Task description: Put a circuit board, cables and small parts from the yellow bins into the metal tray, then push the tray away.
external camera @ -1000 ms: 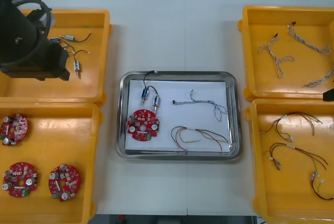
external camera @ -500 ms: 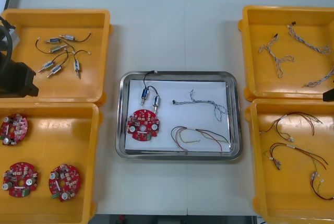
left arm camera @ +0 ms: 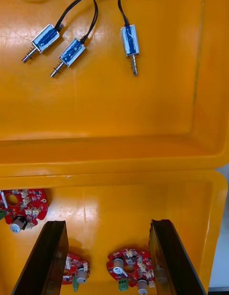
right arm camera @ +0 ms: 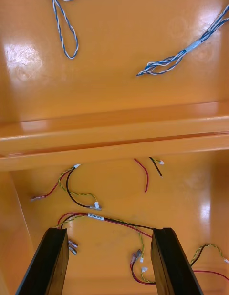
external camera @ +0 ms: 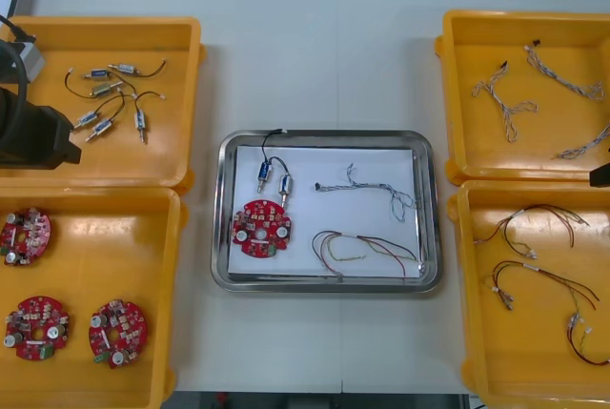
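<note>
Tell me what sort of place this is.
Probably an electronics kitting bench: yellow bins keep boards, cables and small parts sorted by kind, and the tray between them holds one set of each.

Wide bare table [external camera: 315, 66] beyond the metal tray [external camera: 324, 134], free for passing. Only narrow table strips between tray and yellow bins [external camera: 194, 94] on both sides. Left arm [external camera: 33, 132] over the far left bin's outer edge, blocking there.
</note>
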`<state>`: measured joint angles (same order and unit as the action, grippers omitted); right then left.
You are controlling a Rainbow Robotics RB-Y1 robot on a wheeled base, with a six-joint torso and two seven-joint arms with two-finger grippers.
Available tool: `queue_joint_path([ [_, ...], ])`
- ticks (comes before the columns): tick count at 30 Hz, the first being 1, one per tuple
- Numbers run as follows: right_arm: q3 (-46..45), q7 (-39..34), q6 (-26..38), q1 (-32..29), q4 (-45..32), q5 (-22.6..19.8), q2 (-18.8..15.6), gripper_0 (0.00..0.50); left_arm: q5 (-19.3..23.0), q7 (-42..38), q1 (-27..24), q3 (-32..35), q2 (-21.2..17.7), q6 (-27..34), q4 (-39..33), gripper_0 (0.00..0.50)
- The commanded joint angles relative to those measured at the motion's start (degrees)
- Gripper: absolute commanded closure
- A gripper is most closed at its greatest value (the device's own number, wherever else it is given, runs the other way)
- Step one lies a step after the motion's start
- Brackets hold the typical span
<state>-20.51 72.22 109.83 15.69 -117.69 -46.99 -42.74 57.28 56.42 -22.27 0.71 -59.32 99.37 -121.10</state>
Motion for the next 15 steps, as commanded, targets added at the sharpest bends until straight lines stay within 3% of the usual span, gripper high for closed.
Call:
queue_joint_path([
  [1,-0.49,-0.68,0.17,-0.66,-2.9,-1.0,-1.29,0.0,0.37,1.15,0.65,1.67,0.17,-0.49,-1.24,0.0],
  [9,5.13,-0.15,0.17,-0.66,-6.59,-1.79,-1.73,0.0,0.55,1.15,0.65,1.67,0.43,-0.32,-1.24,0.0],
  [15,8.47,1.87,0.17,-0.14,-6.94,-8.12,-1.9,0.0,0.55,1.33,0.74,1.67,0.52,-0.23,-1.24,0.0],
])
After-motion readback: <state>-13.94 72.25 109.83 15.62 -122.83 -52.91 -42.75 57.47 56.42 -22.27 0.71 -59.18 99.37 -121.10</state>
